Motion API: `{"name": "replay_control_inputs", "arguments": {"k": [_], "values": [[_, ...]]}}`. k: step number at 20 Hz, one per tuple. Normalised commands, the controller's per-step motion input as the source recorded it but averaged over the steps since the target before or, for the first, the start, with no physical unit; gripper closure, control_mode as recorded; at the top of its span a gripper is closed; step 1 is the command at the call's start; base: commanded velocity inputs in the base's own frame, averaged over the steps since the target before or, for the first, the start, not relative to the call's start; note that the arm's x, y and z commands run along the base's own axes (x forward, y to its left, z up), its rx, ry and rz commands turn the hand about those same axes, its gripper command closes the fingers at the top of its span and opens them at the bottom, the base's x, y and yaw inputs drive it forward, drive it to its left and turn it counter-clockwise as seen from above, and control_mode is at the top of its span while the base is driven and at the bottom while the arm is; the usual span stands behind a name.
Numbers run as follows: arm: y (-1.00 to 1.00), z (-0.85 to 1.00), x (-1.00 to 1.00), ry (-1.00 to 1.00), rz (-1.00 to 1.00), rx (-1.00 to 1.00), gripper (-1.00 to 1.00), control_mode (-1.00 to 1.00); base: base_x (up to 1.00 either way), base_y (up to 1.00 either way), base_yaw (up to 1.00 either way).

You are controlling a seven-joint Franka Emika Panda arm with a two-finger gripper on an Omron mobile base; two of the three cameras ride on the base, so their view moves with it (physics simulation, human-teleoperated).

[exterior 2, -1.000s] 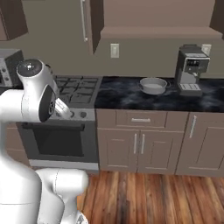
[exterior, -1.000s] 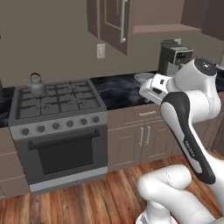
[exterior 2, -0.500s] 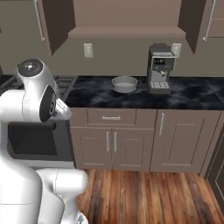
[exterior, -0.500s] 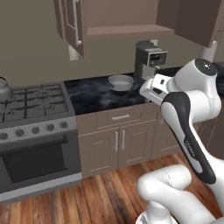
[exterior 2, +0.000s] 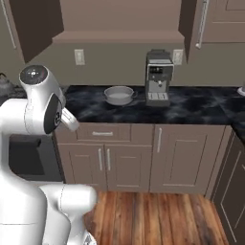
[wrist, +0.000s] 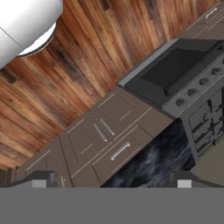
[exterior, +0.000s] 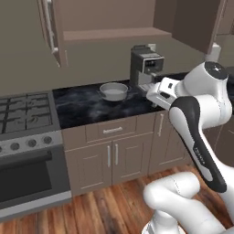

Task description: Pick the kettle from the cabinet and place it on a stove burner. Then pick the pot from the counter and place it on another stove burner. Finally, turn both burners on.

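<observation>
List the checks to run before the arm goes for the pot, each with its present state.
1. Pot sits upright on the counter: ok.
2. Nothing inside the pot: ok, looks empty.
3. Room around the pot: ok on its stove side; the coffee machine stands close on the other.
4. Hand open and free: ok.
5. Kettle already on a burner: cannot tell, cut by the frame edge.
6. Free burner for the pot: ok.

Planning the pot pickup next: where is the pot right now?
The pot sits on the black counter, just left of the coffee machine in both base views, right of the stove.
</observation>
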Motion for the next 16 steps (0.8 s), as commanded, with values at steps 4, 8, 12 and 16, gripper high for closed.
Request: {"name": "replay_control_inputs", "arguments": {"k": [4,8,12,16], "values": [[0.0,0.0,0.0,0.0,0.0,0.0,-1.0,1.0,0.76,-0.21,0.0],[0.0,0.0,0.0,0.0,0.0,0.0,-1.0,1.0,0.78,-0.15,0.02],[0.0,0.0,0.0,0.0,0.0,0.0,-1.0,1.0,0.76,-0.18,0.03],[0.0,0.0,0.0,0.0,0.0,0.0,-1.0,1.0,0.72,-0.23,0.03]]}}
